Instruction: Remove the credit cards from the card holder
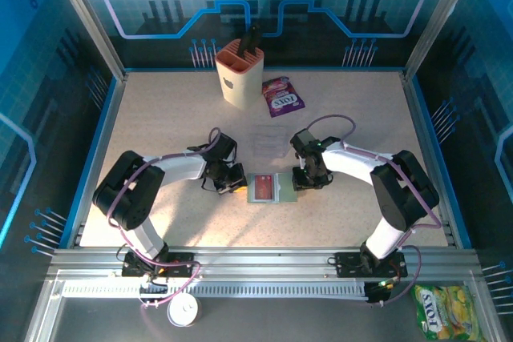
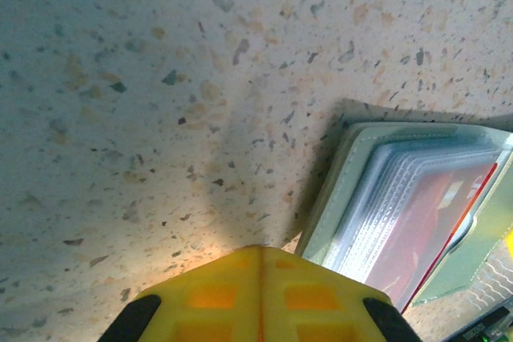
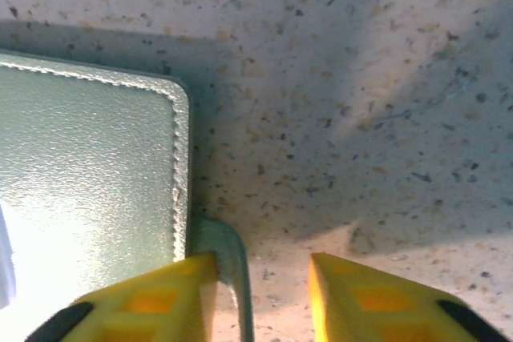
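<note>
Holder (image 1: 271, 188) lay open and flat mid-table, between the two grippers. A red card (image 1: 260, 189) sat inside the clear sleeves on its left half, with the grey-green cover on the right half. That card was not yet out.

Left gripper (image 2: 260, 268): fingers pressed together with nothing between them, over bare table (image 2: 160, 118) just beside the holder's left edge. Could not tell whether it touched the table.

Right gripper (image 3: 260, 278): jaws partly apart at the holder's right corner. The rim of the cover sat in the gap, close against the left finger. It did not look clamped, so nothing was held.

Step, as judged: setting up at the holder before a card pull. Neither claw had a card.

Next move probably called for one gripper to pin or hold the cover so the holder would not slide. The other would have to part its jaws, pinch the card's exposed edge and draw it along the sleeve's opening. The card was thin, flat and under slick plastic, so the pinch would have to be shallow and well aimed. Could not tell which side the sleeve opened on.
</note>
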Tool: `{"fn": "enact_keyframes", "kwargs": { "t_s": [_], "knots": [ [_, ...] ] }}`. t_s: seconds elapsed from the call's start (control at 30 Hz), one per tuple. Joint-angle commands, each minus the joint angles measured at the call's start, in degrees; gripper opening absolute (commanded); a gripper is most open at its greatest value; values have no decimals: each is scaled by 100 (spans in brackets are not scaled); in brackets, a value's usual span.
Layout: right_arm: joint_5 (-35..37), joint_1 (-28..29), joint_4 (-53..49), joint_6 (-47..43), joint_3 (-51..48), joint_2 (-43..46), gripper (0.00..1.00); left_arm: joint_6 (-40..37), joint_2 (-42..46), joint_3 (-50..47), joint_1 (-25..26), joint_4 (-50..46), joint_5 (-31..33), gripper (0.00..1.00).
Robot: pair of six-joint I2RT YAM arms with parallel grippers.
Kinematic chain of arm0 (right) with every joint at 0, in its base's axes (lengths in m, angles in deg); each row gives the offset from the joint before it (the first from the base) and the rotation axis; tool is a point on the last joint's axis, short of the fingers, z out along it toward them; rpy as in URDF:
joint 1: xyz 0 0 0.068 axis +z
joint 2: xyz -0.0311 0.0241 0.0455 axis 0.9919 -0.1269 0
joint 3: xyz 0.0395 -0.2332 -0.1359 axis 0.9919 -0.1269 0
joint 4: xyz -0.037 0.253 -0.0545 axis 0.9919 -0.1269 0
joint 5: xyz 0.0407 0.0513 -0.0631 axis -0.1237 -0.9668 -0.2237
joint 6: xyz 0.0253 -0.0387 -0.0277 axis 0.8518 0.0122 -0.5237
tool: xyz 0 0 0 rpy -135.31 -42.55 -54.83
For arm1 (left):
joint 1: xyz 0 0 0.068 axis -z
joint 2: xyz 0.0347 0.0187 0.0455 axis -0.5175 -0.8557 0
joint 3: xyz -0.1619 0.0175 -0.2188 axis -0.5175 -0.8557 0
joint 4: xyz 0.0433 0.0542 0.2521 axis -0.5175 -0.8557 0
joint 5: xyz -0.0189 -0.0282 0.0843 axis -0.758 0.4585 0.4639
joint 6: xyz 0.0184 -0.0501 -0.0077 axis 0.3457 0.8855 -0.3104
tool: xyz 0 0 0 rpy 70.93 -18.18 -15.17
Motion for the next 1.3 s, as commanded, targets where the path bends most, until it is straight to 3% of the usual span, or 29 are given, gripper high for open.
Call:
{"fn": "enact_keyframes", "kwargs": {
  "t_s": [0.0, 0.37, 0.57, 0.93, 1.07, 1.27],
  "knots": [
    [142, -86, -271, 13, -31, 142, 43, -113, 92, -106, 54, -497, 357, 8],
    [300, -77, -944, 58, 225, 718, 48, -111, 804, 67, 38, -567, 365, 9],
    [326, 83, -1272, 139, 690, 901, 49, -121, 859, 156, 55, -330, -75, 10],
    [194, 843, -1236, 463, 1443, 160, 51, 166, 523, 17, 249, 334, -384, 10],
    [315, 1030, -1210, 555, 1527, -163, 62, 178, 438, -19, 261, 425, -408, 10],
    [599, 1043, -1284, 546, 1513, -456, 71, 136, 347, -18, 262, 460, -411, 9]
  ]
}}
